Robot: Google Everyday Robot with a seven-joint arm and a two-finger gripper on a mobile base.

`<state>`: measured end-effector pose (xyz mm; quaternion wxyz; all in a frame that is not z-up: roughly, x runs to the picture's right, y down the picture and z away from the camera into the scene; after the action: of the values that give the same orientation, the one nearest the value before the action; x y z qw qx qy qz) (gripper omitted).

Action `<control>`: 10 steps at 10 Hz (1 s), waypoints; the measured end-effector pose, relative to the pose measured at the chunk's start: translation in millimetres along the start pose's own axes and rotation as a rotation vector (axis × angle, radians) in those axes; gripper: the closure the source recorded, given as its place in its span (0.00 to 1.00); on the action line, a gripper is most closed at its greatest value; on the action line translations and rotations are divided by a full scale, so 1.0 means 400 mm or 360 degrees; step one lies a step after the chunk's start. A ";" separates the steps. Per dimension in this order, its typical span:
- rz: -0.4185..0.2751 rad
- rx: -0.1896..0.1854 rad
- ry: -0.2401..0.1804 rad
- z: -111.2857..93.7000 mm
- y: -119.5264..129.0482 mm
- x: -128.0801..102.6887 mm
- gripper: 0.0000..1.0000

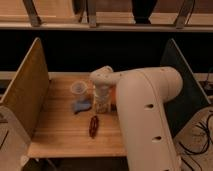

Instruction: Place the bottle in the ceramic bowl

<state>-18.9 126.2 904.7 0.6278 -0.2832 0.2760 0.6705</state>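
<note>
The bottle [101,106] is small, pale and translucent, and stands upright mid-table. My gripper [101,96] has come down from above onto its top, at the end of the large white arm [145,115] that fills the right of the camera view. The gripper covers the bottle's upper part. Only an orange-red sliver of the ceramic bowl [114,94] shows, just right of the gripper; the arm hides the rest.
A clear plastic cup [78,88] stands left of the bottle, with a flat blue-grey item [80,106] in front of it. A dark red elongated object [93,126] lies nearer the front edge. Upright side panels [25,95] bound the wooden table [60,132] on left and right.
</note>
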 end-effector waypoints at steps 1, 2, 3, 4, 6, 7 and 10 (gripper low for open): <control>0.0000 -0.0008 -0.0003 -0.001 0.000 -0.001 0.72; -0.0002 -0.0014 -0.0009 -0.003 0.000 -0.003 0.80; -0.0009 -0.0018 -0.0022 -0.011 0.001 -0.007 0.90; -0.0024 -0.0018 -0.0048 -0.028 0.003 -0.016 0.98; -0.0050 -0.0022 -0.0122 -0.075 0.005 -0.041 1.00; -0.0063 -0.0015 -0.0181 -0.114 0.001 -0.061 1.00; -0.0055 0.0036 -0.0327 -0.211 -0.037 -0.099 1.00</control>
<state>0.7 38.7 875.2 0.6674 -0.2105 0.2127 0.6820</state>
